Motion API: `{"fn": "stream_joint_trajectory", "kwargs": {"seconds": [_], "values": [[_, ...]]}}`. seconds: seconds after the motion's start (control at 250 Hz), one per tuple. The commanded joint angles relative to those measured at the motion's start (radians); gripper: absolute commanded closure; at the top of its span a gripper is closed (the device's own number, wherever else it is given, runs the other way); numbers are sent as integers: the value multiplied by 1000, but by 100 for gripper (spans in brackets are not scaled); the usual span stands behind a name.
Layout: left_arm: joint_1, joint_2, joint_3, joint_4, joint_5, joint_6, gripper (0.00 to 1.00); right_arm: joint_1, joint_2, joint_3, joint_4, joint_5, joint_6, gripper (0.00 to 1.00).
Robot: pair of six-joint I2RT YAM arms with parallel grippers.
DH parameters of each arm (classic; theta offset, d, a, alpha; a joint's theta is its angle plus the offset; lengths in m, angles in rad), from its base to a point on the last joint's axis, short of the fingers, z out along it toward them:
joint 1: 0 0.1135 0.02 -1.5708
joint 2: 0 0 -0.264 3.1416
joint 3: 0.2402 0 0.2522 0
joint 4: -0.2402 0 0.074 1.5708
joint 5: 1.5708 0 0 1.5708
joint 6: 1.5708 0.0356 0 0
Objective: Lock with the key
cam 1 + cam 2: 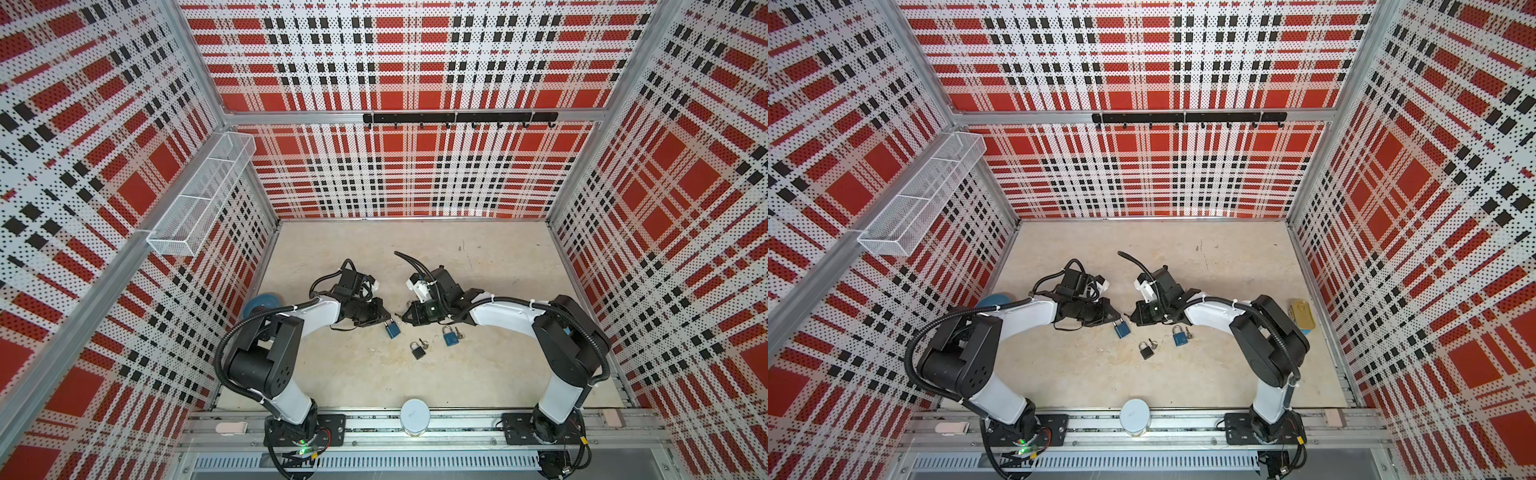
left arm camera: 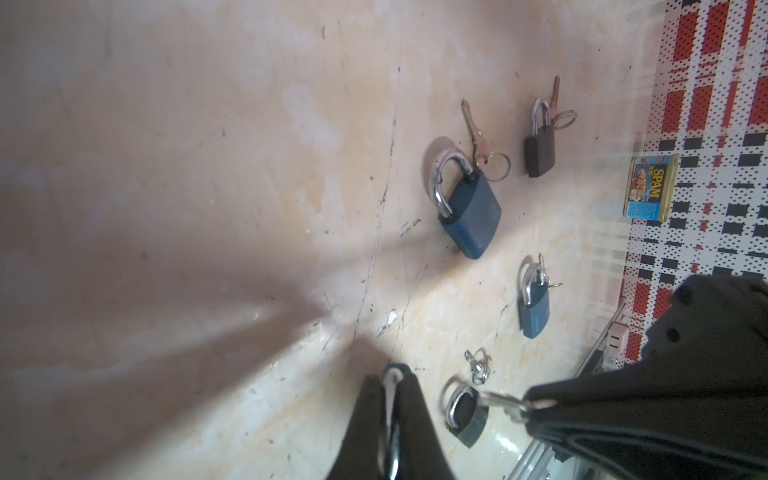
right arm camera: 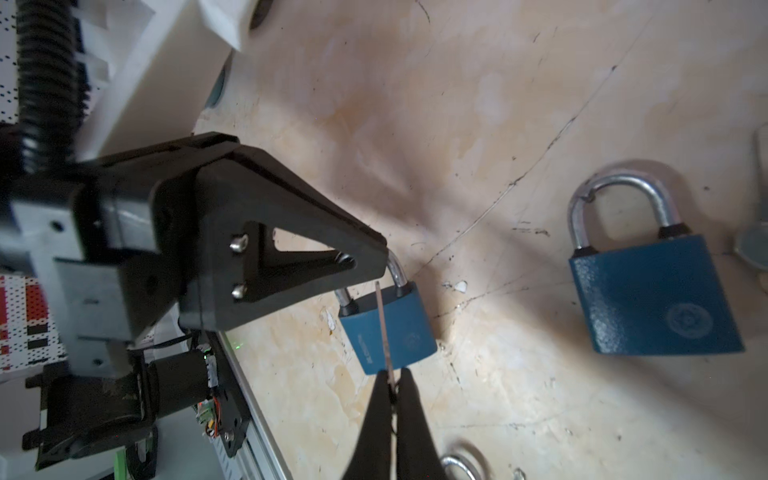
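Left claw [image 3: 382,255] clamped on the shackle [image 3: 397,270] of the blue padlock [image 3: 409,332]; the body hangs just below its tips. Right claw [image 3: 392,374] pinched on the key [image 3: 380,307], blade lying across the padlock body, apparently not inserted. Judgement: square the blade tip to the body's bottom end, push straight, then turn.

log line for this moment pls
left hand: shut on blue padlock shackle | right hand: shut on key | key: beside padlock, not inserted

In front, middle padlock [image 1: 418,351], leftmost padlock [image 1: 392,329] and rightmost padlock [image 1: 449,336] flanking behind
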Motion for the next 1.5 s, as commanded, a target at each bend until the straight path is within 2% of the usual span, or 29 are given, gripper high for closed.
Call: {"fn": "stream_joint_trajectory", "kwargs": {"seconds": [0.0, 0.04, 0.244, 0.376, 0.588, 0.864, 0.92, 1.0, 1.028, 1.128, 1.333, 1.493], "values": [[0, 25, 10, -36, -68, 49, 88, 10, 21, -12, 91, 61, 28, 100], [0, 26, 12, -41, -83, 51, 83, 9, 23, -14, 95, 78, 34, 100], [-4, 26, 25, -60, -115, 54, 76, 11, 37, -32, 114, 111, 66, 100], [-3, 5, 31, -59, -138, 48, 67, 18, 64, -25, 121, 109, 72, 100], [0, -66, 47, -77, -161, 35, 65, 30, 105, -12, 126, 111, 76, 100], [27, -227, 30, -92, -221, 8, 64, 50, 135, -3, 131, 118, 85, 100], [28, -259, 21, -82, -223, -2, 63, 53, 136, -5, 134, 123, 85, 95], [27, -301, 7, -71, -224, -15, 63, 56, 134, -8, 134, 127, 88, 82], [55, -313, 4, -68, -223, -16, 62, 55, 132, -9, 135, 127, 89, 79], [60, -354, -10, -61, -226, -28, 61, 58, 114, -22, 134, 144, 90, 70], [62, -425, -25, -65, -260, -43, 61, 57, 44, -23, 99, 180, 70, 69], [53, -509, -20, -84, -369, -37, 61, 58, -64, -12, 21, 248, 23, 66]]}}
